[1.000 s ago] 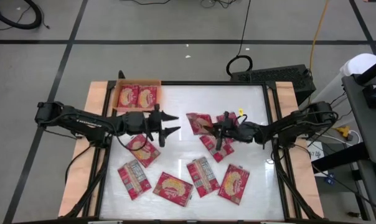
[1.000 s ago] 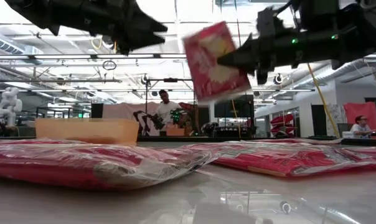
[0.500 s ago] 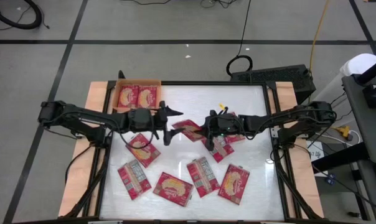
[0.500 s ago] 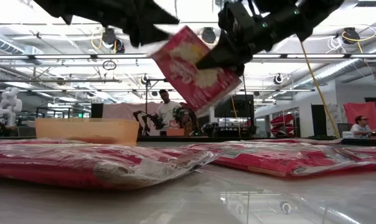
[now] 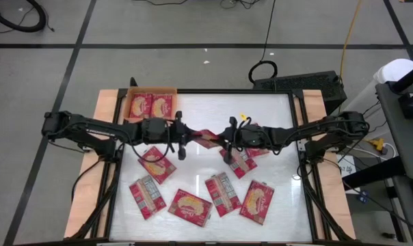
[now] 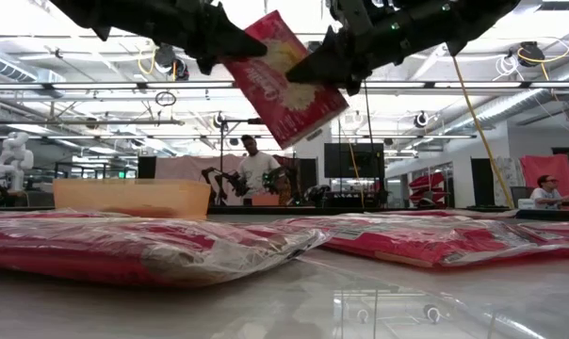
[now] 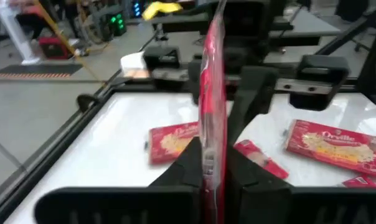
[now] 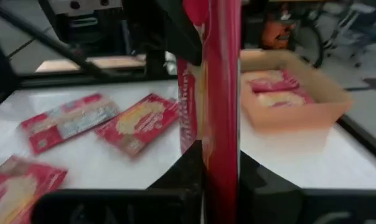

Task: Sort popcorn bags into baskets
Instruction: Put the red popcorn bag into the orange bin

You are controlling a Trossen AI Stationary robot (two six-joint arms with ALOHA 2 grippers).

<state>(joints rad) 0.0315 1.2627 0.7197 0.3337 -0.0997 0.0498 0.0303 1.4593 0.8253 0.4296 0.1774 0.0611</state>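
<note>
One red popcorn bag (image 5: 205, 139) hangs in the air over the middle of the table, between my two grippers. My left gripper (image 5: 187, 141) is shut on its left end and my right gripper (image 5: 223, 142) on its right end. In the low view the popcorn bag (image 6: 286, 80) shows tilted, high above the table. The orange basket (image 5: 150, 91) stands at the far left with two bags lying flat in it. Several more bags (image 5: 190, 207) lie flat on the white table top. My left gripper pinches the bag's left end (image 7: 208, 163) between its two fingers, coming nearly level from the table's left. The bag stands on edge between the fingers, clear of the table. My right gripper pinches the bag's opposite end (image 8: 220, 168) between its two fingers, coming nearly level from the table's right. The bag runs on edge out from the fingers toward the left gripper.
Loose bags lie along the near half of the table (image 5: 223, 193), and one (image 5: 239, 161) lies under the right arm. Light wooden boards (image 5: 105, 109) flank the white top. Black frame rails (image 5: 299, 123) run along its edges. People show in the room behind.
My right gripper has risen and carried the bag toward the table's left, tipping it from nearly upright to a steep slant. My left gripper stood open beside the bag and has now shut on the bag's left end.
</note>
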